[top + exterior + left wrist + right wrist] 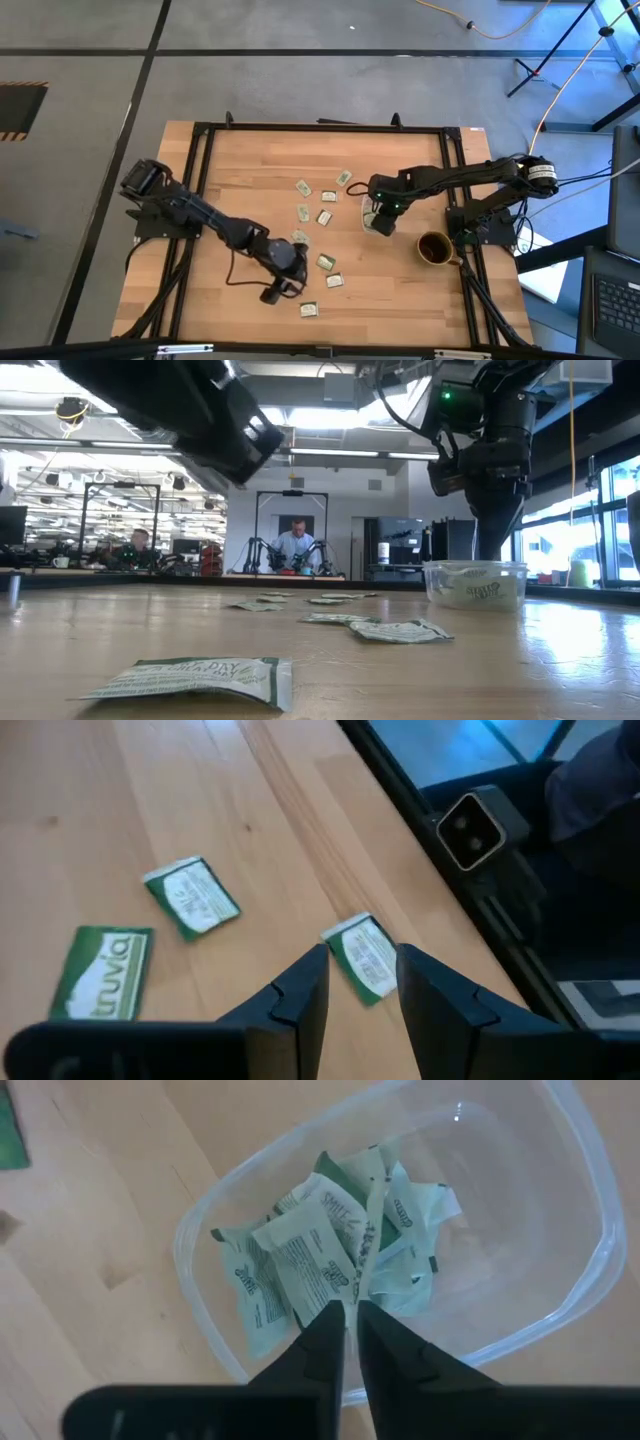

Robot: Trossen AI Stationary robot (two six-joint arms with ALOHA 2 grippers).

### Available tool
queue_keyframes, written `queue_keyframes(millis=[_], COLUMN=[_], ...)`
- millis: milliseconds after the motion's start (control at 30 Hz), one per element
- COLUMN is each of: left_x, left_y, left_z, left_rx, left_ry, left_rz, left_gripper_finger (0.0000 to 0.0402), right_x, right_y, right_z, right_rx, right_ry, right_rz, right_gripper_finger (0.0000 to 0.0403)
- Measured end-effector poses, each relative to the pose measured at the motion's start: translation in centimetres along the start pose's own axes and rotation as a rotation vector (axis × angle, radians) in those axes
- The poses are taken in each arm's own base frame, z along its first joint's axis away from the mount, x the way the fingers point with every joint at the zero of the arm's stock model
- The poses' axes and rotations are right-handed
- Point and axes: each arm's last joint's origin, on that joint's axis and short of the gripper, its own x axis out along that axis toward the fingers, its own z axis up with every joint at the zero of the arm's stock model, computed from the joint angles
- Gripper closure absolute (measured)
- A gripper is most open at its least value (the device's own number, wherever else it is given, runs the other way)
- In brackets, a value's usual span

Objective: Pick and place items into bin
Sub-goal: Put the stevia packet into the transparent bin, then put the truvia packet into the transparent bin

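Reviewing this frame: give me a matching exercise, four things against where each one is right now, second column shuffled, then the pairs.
Things:
1. left gripper
2. right gripper
3. mug
4. packet nearest the low camera

Places or states:
A. lying flat on bare wood in the foreground
B. open, above a packet near the table's front edge
C. standing beside the bin, on its right in the high view
D. over the bin, fingers nearly together, a packet edge-on between the tips

Pairs: 1-B, 2-D, 3-C, 4-A
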Motion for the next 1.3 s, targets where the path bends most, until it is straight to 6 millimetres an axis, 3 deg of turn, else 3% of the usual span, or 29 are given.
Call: queue_keyframes(millis=[267, 467, 933, 1133, 1300], left_x=[1.7, 1.5, 1.8, 4.0, 6.4], left_y=[0.1, -0.5, -2.9, -3.3, -3.2], left_z=[-0.1, 1.1, 1.4, 0.0, 0.1], left_rx=[0.001, 0.073, 0.149, 0.164, 0.220], left_ry=[0.045, 0.012, -0.023, 0.025, 0.069], left_rz=[0.014, 0.047, 0.055, 0.076, 0.038], left_gripper_finger=[0.0288, 0.0288, 0.0288, 0.0288, 0.0288], right_x=[0.0, -0.1, -0.1, -0.1, -0.2], right_y=[0.0, -0.6, -0.5, -0.5, -0.4], right_z=[0.0, 0.3, 0.6, 0.6, 0.8], right_rx=[-0.016, -0.015, -0.014, -0.014, -0.005], right_ry=[-0.005, -0.099, -0.133, -0.136, -0.157], right_rz=[-0.012, -0.198, -0.200, -0.198, -0.187], right_gripper_finger=[0.0318, 0.0287, 0.0281, 0.0281, 0.0281])
